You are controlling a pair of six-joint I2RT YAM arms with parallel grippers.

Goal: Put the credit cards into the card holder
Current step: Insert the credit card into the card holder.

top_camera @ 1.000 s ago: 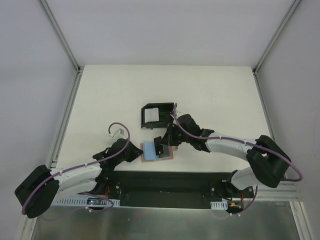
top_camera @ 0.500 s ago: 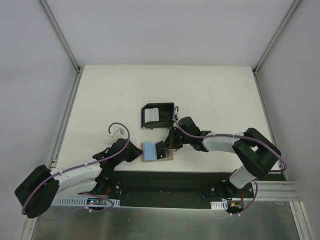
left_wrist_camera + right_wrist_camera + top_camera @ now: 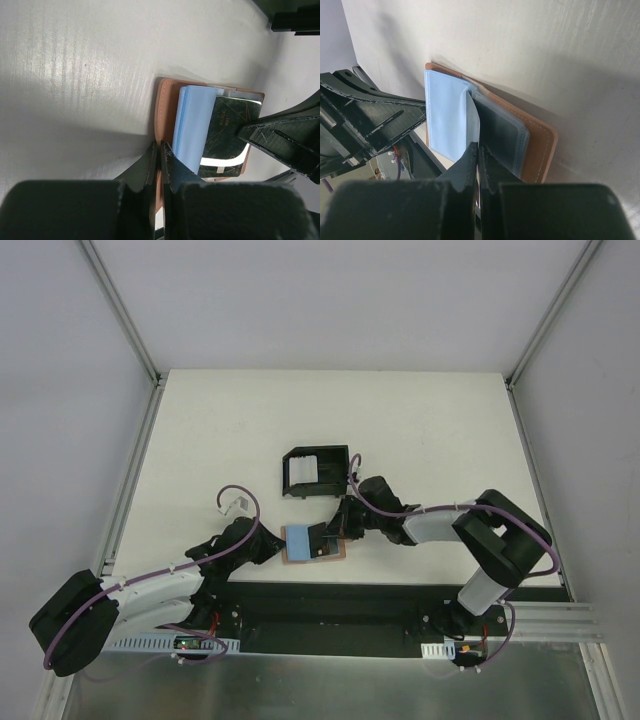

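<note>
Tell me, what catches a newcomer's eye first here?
A tan card holder lies open at the table's near edge, a light blue leaf inside it. The left end effector pinches its leather edge; the right end effector is shut over its pockets. A black box stands behind.

The wallet lies open and flat on the white table, close to the near edge. A light blue inner leaf makes up its left half. The left gripper comes in low from the left, its tip at the wallet's left edge. The right gripper reaches in from the right, its dark tip over the wallet's middle, holding a black card. Just behind the wallet stands a black open-sided box, apart from it. In front of the wallet runs the black base plate that carries both arms.
</note>
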